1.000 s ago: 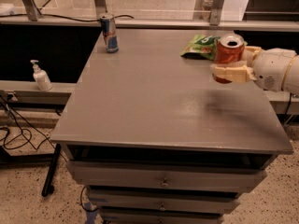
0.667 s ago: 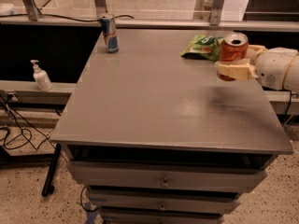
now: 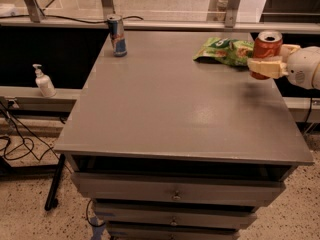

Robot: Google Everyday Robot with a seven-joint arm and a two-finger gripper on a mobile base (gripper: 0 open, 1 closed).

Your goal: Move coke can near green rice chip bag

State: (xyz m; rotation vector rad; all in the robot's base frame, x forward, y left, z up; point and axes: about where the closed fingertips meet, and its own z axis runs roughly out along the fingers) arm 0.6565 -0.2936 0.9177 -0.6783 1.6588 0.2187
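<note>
Where your gripper (image 3: 269,60) sits, at table's right edge toward far side, fingers are clamped around coke can (image 3: 267,43), one cream finger (image 3: 264,68) across can's front. Can upright, silver top showing, just beside right end of green rice chip bag (image 3: 224,50). Bag lies flat on grey table (image 3: 170,114) near far edge. Dark shadow on tabletop below can. Slim blue-and-silver can (image 3: 117,35) stands well apart, at far left corner. You see pump bottle (image 3: 44,81) on ledge left of table, drawers (image 3: 175,194) under tabletop.
</note>
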